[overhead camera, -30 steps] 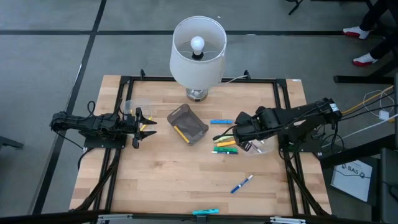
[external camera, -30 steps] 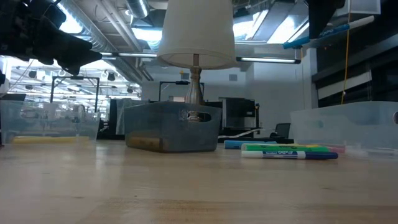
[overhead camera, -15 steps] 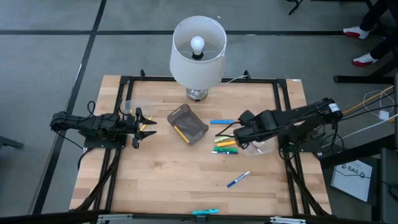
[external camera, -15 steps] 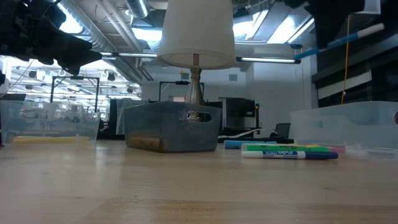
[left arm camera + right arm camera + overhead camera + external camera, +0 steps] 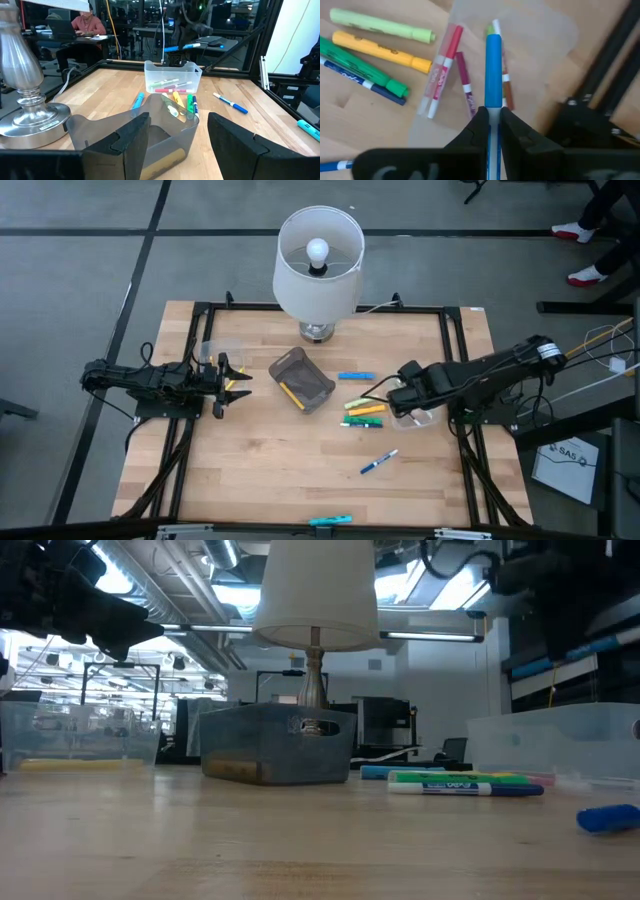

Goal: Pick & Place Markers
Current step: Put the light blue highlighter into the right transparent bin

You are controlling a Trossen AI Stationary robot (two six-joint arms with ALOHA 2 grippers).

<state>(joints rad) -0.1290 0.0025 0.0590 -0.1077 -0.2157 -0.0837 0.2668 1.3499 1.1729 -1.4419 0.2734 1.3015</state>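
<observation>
right jaws: pinched nearly shut on a blue marker (image 5: pixel 493 65), gripped near the middle so it sticks out on both sides of the fingers. Right gripper (image 5: pixel 403 394) hangs over the clear bin (image 5: pixel 415 419) on the right side of the table, so my guess is that's the drop spot.

left jaws: wide apart, holding nothing. Left gripper (image 5: pixel 236 377) just sits at the left edge beside another clear bin (image 5: pixel 217 350), looks like it's waiting.

clear bin contents: wrist cam shows a few pink/red pens (image 5: pixel 440 71) already lying in it, right under the held marker. That's why I think the marker is lined up lengthwise over them, so it can fall in flat.

loose pile: green, yellow and light-green markers (image 5: pixel 363 413) lie just beside the bin, on the table, still to be sorted I reckon.

strays: one blue pen (image 5: pixel 378 462) lies apart toward the front of the table, a cyan one (image 5: pixel 356 375) near the lamp (image 5: pixel 318 260), another cyan one (image 5: pixel 330 521) at the front edge.

grey bin: tilted bin (image 5: pixel 301 379) mid-table with a yellow marker in it, well apart from the right arm.
</observation>
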